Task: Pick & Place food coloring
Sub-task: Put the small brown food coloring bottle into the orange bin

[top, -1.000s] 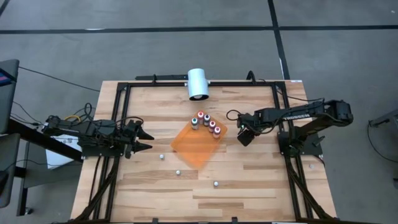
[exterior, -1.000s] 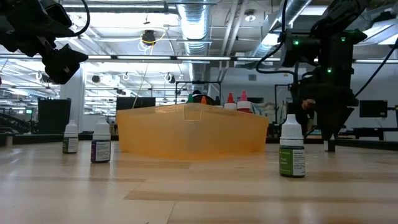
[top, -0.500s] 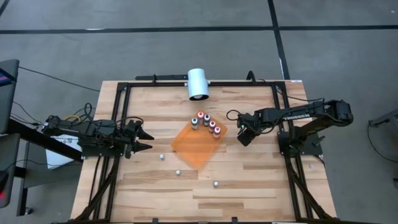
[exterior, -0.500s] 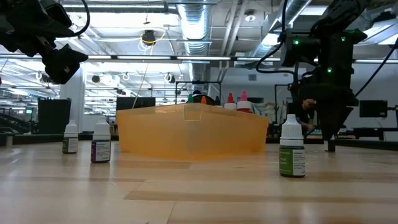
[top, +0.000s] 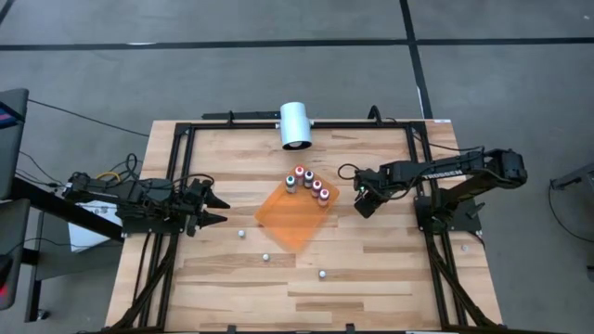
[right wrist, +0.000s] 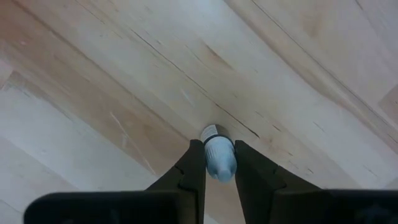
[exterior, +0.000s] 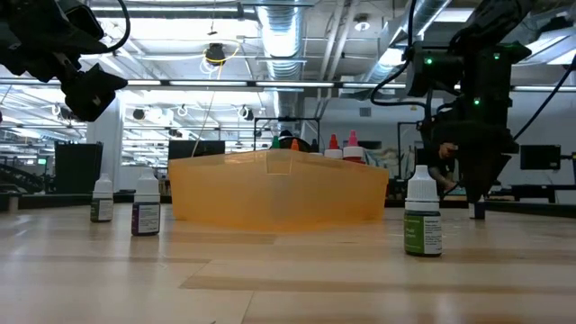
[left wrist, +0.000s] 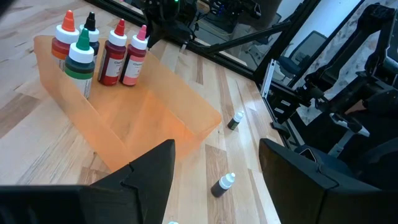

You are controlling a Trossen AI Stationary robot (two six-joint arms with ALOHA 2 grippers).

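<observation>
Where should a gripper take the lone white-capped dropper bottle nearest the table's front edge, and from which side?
Probably by the labelled body of the bottle, just below its cap, coming straight down from above. It stands upright, slim and round, with bare table all around it, so the fingers can close on opposite sides without bumping anything.

An orange translucent tray [exterior: 270,193] stands mid-table with red-capped bottles [exterior: 343,148] showing behind its rim. Three small white-capped dropper bottles stand upright on the wooden table [exterior: 288,279]: two to the left [exterior: 102,200] [exterior: 146,206], one right [exterior: 422,214]. Dark arms hang above each side.
</observation>
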